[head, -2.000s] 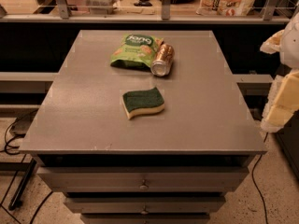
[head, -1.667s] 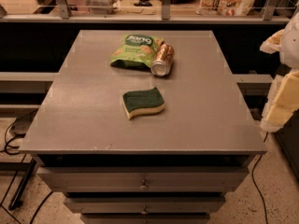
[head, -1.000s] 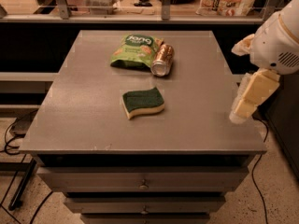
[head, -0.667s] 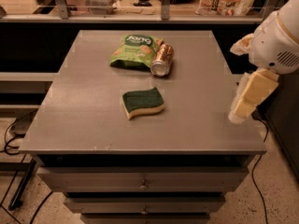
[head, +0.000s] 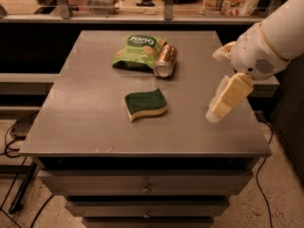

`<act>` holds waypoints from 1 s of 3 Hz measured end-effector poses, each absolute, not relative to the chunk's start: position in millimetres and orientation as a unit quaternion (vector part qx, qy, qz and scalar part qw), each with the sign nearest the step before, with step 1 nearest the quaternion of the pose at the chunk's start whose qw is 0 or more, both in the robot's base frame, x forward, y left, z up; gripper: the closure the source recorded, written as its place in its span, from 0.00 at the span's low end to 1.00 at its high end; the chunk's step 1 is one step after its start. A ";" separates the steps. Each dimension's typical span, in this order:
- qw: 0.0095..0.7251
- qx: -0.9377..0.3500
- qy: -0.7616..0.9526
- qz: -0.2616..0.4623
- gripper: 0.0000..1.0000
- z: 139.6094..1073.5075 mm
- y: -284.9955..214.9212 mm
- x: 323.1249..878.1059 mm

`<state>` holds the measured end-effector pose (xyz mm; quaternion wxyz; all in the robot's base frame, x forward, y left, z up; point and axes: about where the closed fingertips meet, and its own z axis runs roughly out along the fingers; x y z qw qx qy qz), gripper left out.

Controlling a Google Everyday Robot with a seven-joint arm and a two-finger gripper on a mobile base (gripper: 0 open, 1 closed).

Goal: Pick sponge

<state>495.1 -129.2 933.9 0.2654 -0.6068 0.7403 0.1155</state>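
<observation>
The sponge (head: 145, 104) lies flat near the middle of the grey table (head: 85, 113), dark green top over a pale yellow base with wavy edges. My gripper (head: 223, 101) hangs from the white arm over the table's right side, to the right of the sponge and apart from it. Its cream-yellow pads point down towards the tabletop. It holds nothing.
A light-green snack bag (head: 137, 52) lies at the back of the table, with a copper-coloured can (head: 165, 61) on its side next to it. Drawers sit under the table's front edge. A shelf with packages runs behind. Cables lie on the floor at left.
My arm and gripper have moved left from beyond the table's right edge to over its right side. The sponge, bag and can have not moved.
</observation>
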 end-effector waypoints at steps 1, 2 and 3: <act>0.274 -0.612 0.729 0.136 0.00 926.3 -110.4 502.7; 0.267 -0.655 0.682 0.186 0.00 892.4 -32.3 526.2; 0.267 -0.655 0.682 0.186 0.00 892.4 -32.2 526.2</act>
